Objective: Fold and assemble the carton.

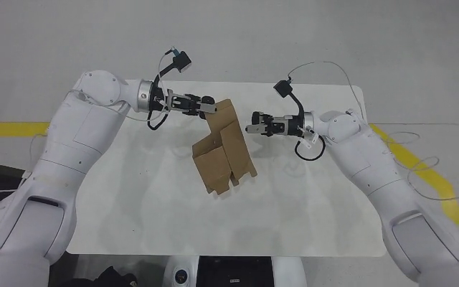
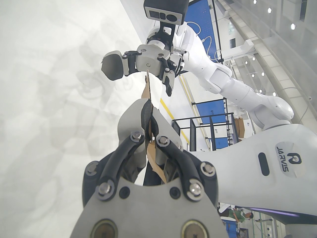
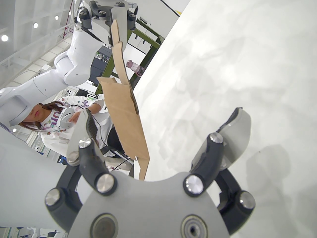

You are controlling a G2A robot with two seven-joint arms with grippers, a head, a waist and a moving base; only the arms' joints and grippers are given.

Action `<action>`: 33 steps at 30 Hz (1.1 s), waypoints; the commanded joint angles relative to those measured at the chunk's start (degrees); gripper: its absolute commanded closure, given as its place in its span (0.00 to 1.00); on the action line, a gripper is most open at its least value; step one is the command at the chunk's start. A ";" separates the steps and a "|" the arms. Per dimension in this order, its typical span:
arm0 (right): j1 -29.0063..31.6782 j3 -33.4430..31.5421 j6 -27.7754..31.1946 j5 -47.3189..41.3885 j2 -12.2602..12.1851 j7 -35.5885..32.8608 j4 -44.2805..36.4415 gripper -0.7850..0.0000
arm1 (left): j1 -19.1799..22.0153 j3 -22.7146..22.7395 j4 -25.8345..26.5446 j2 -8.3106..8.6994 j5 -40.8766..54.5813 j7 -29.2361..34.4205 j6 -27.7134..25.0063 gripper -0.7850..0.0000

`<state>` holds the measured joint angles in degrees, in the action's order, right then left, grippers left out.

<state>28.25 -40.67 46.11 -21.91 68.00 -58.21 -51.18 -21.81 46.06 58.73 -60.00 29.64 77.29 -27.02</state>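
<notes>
The flattened brown carton [image 1: 222, 147] is over the middle of the white tabletop [image 1: 143, 215], nearer its far edge than its near one. The left end effector [image 1: 212, 107] is pinched on the carton's far corner. The right end effector [image 1: 251, 126] sits just beside the edge of the carton that faces the tabletop's right edge.

The top view shows the carton's broad face and its flaps. It does not settle whether the lower end rests on the tabletop.

The left wrist view adds the grip itself. The left end effector [image 2: 148, 117] has its dark pads [image 2: 145, 115] pressed together on the thin cardboard edge [image 2: 146, 92]. Beyond it the right end effector [image 2: 141, 75] is spread, with the carton's edge pointing between its fingers.

In the right wrist view the right end effector [image 3: 162, 116] is spread wide and clasps nothing. The carton [image 3: 123, 115] appears nearly edge-on, running up to the left end effector [image 3: 115, 38], which clamps its far end.
</notes>
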 commanded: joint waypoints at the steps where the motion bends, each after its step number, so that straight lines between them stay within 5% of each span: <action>1: 0.00 0.01 0.00 0.00 0.00 0.00 0.00 0.00 | 0.26 -0.10 -0.42 0.24 2.51 0.08 0.09 1.00; 23: 3.39 -0.63 -2.29 -0.02 -0.83 -2.26 -7.58 0.01 | -2.86 0.53 3.45 0.34 -1.43 -2.16 1.67 1.00; 26: 3.50 0.12 -3.04 -0.89 -0.99 -3.01 -8.44 0.44 | -2.77 0.40 2.97 0.08 -1.55 -2.10 1.62 1.00; 31: 3.46 1.26 -3.69 -3.26 -1.26 -3.67 -8.87 0.76 | -2.33 0.25 1.78 -0.37 -1.64 -1.75 1.47 1.00; 33: 3.48 1.59 -3.56 -4.55 -1.42 -3.53 -8.77 0.80 | -2.12 0.24 1.14 -0.53 -1.49 -1.31 1.45 1.00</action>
<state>31.71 -39.21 42.44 -25.76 66.67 -61.85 -60.07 -24.04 46.30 60.24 -60.44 28.05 75.73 -25.57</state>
